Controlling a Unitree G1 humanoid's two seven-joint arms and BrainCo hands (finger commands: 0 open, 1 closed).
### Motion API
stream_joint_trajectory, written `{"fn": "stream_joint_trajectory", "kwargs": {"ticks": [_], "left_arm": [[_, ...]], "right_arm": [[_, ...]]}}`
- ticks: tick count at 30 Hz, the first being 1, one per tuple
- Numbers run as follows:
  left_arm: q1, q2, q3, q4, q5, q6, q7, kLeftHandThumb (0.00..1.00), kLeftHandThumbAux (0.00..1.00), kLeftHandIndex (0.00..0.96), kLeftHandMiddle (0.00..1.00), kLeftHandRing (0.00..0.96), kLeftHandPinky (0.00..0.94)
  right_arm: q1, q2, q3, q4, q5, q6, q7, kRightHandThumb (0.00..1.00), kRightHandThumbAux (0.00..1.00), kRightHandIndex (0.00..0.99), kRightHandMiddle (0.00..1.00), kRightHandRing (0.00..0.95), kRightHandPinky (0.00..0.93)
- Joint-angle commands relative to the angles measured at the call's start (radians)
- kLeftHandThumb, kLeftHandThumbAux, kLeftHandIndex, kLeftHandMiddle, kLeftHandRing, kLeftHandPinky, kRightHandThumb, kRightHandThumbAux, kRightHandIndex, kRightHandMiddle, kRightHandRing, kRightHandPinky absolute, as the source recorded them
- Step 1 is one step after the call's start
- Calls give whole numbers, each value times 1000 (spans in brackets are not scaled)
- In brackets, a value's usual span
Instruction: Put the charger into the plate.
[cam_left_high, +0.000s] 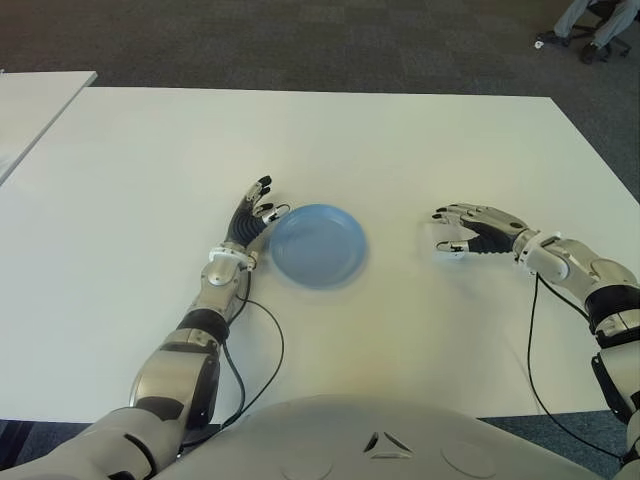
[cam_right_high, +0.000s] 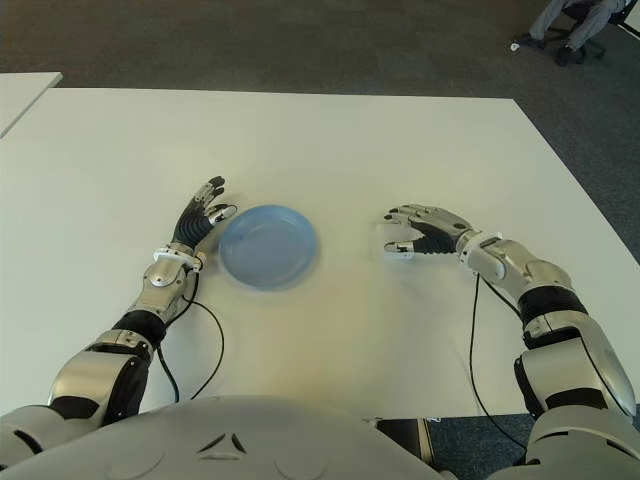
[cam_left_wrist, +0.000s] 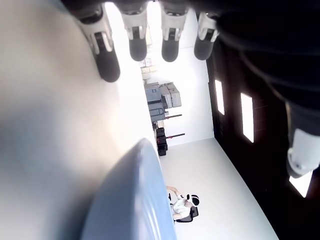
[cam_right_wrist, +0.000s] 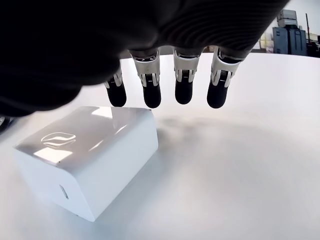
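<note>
White table (cam_left_high: 320, 140) fills most of the eye views; dark carpet (cam_left_high: 300, 40) runs along the top edge, and a second table corner shows at upper left.

Left hand (cam_left_high: 252, 216): centre-left of frame, fingers extended and relaxed, grasping nothing, fingertips just beside the left rim of the plate. Left wrist view confirms straight fingers (cam_left_wrist: 137, 42) w/ nothing between them.

Plate (cam_left_high: 318, 245): blue, round, at frame centre, nothing in it.

Right hand (cam_left_high: 475, 232): centre-right, well apart from plate, fingers loosely curved downward, not closed.

Charger (cam_right_wrist: 87, 157): white block, seen clearly in right wrist view only, lying on the table under the right hand. Fingertips (cam_right_wrist: 150, 95) hang just behind it; contact can't be told. Not gripped.
</note>
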Motion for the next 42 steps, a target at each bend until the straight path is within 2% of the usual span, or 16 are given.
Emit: {"fn": "stream_joint_trajectory", "kwargs": {"ticks": [1, 13, 42], "left_arm": [[62, -10, -11, 33, 6, 50, -23, 0, 526, 67, 71, 62, 51], [70, -2, -8, 21, 5, 49, -34, 0, 522, 68, 70, 60, 46], [73, 11, -4, 22, 5, 52, -45, 0, 531, 74, 75, 66, 55]], "right_arm": [[-1, 19, 29, 22, -36, 26, -41, 281, 107, 0, 0, 0, 0], [4, 31, 67, 53, -68, 44, -120, 291, 121, 0, 0, 0, 0], [9, 22, 123, 86, -97, 61, -214, 290, 115, 0, 0, 0, 0]]}}
